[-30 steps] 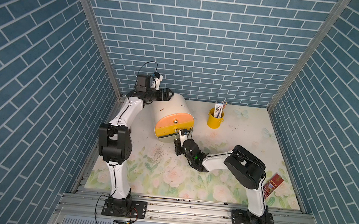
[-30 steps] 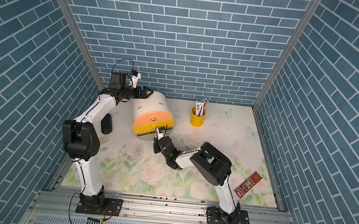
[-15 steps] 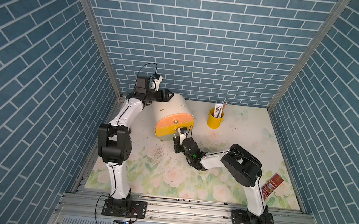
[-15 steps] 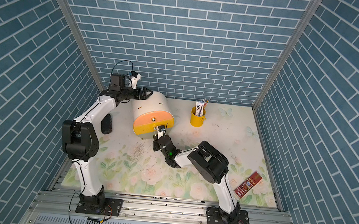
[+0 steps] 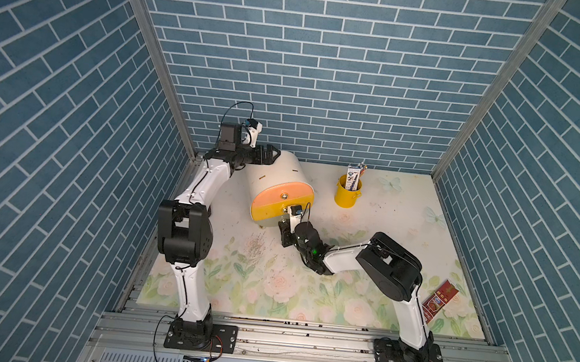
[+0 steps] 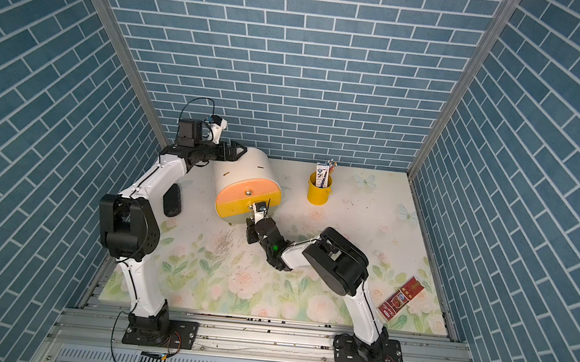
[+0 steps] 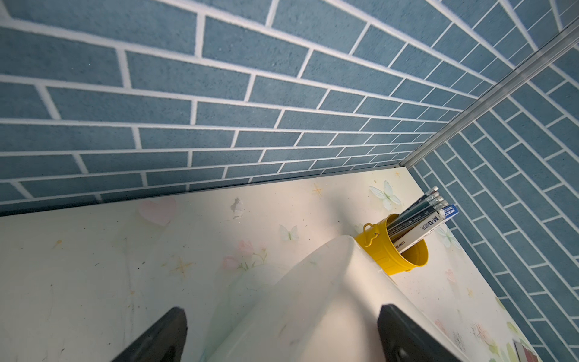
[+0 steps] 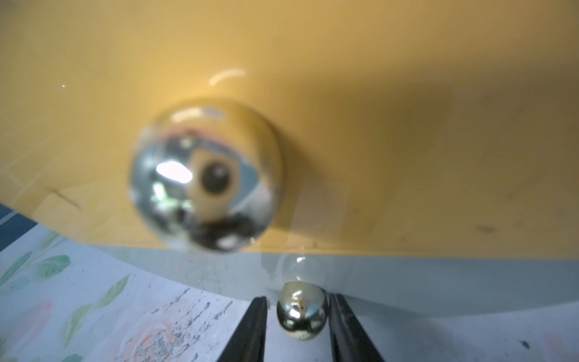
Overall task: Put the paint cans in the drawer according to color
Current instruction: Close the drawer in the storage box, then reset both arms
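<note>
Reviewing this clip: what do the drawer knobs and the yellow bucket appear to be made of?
The drawer knobs look like polished metal, possibly brass-plated: each ball mirrors the camera and room. The yellow bucket looks like glossy painted sheet metal: thin ribbed wall, rolled rim, small handle ear; coated plastic can't be excluded.

The drawer (image 5: pixel 274 173) is done in cream, with fronts coloured peach, yellow and grey. The bucket (image 5: pixel 347 196) is painted yellow, the table (image 5: pixel 271 289) is covered in pastel florals, and the walls (image 5: pixel 310 64) are bricked blue.
</note>
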Robot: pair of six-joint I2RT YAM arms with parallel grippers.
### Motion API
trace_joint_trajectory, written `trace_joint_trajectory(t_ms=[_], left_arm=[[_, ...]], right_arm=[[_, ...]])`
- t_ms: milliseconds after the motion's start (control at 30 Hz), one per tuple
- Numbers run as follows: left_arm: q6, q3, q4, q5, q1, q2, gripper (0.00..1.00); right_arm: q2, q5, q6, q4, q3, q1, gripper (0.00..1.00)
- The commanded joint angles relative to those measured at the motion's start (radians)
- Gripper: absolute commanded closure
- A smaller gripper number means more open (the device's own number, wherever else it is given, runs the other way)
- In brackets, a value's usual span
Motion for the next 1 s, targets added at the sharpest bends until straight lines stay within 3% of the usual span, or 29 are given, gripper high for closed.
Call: trace_joint_trajectory(t_ms=[0,67,333,533,600,967], left_arm=[[-0.035,-0.017,-0.023,-0.001,0.005,-0.059,0.0],[-0.026,0.002,-0.045,-0.085,0.004,-0.075,0.0],[-0.026,-0.071,0.023,-0.21,0.006,-0.208,0.0],[-0.067,-0.31,0.218,-0.311,0.006,-0.429,0.0],[-0.078,-0.399,0.271,-0.356,0.006,-0.509,0.0],[-0.122,-0.923,0.471,-0.708,0.016,-0.893,0.0]], right_arm=[[-0.069,0.014,-0.023,0.026,-0.037,-0.014,0.59],[-0.101,0.019,-0.025,-0.001,-0.06,-0.015,0.57],[-0.287,0.033,-0.046,-0.029,-0.218,-0.014,0.51],[-0.505,0.108,-0.101,-0.105,-0.342,-0.018,0.47],[-0.596,0.121,-0.125,-0.122,-0.395,-0.025,0.42],[-1.016,0.239,-0.16,-0.373,-0.567,-0.249,0.21]])
